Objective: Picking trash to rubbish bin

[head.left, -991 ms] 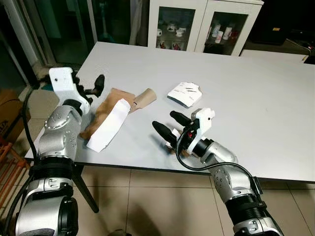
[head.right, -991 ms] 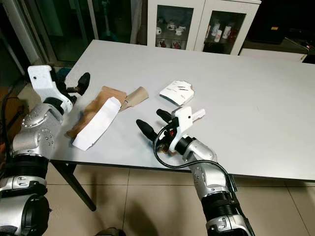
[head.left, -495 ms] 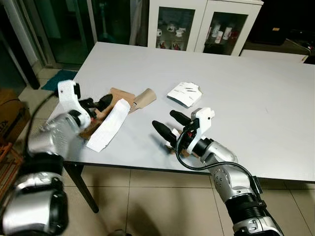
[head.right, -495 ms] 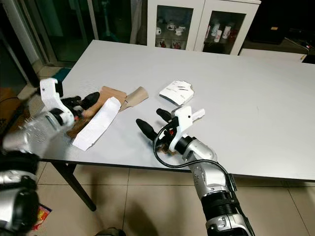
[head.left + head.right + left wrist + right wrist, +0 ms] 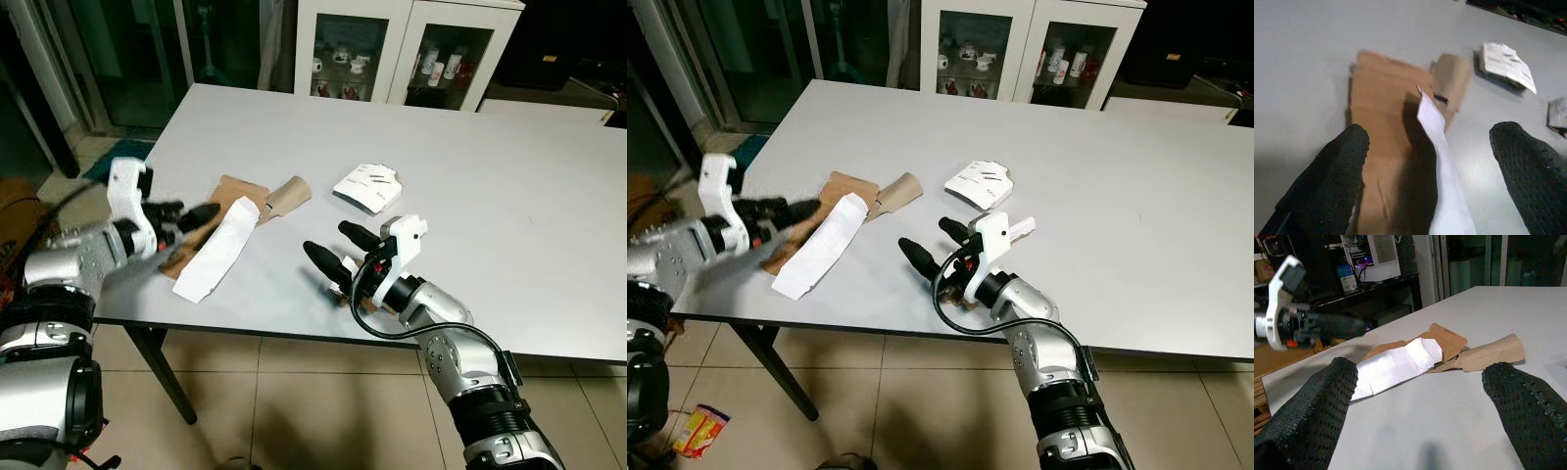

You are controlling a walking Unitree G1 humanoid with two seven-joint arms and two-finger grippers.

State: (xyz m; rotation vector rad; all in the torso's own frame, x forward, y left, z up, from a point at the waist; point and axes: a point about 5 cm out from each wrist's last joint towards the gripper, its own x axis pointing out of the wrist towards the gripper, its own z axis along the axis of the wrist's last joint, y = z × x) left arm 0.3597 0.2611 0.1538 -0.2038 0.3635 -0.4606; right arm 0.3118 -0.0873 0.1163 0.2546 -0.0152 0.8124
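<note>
Left gripper [image 5: 201, 213] now over cardboard [image 5: 211, 220].

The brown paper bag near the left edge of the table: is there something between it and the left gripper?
Nothing visible stands between them. The left gripper, fingers open, hangs just at the brown paper bag. The white paper strip lies on top of the bag, on its side toward the right gripper, so a grasp may take both.

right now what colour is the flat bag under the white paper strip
Brown, like kraft paper: the flat bag shows best in the left wrist view, beneath the white strip.
</note>
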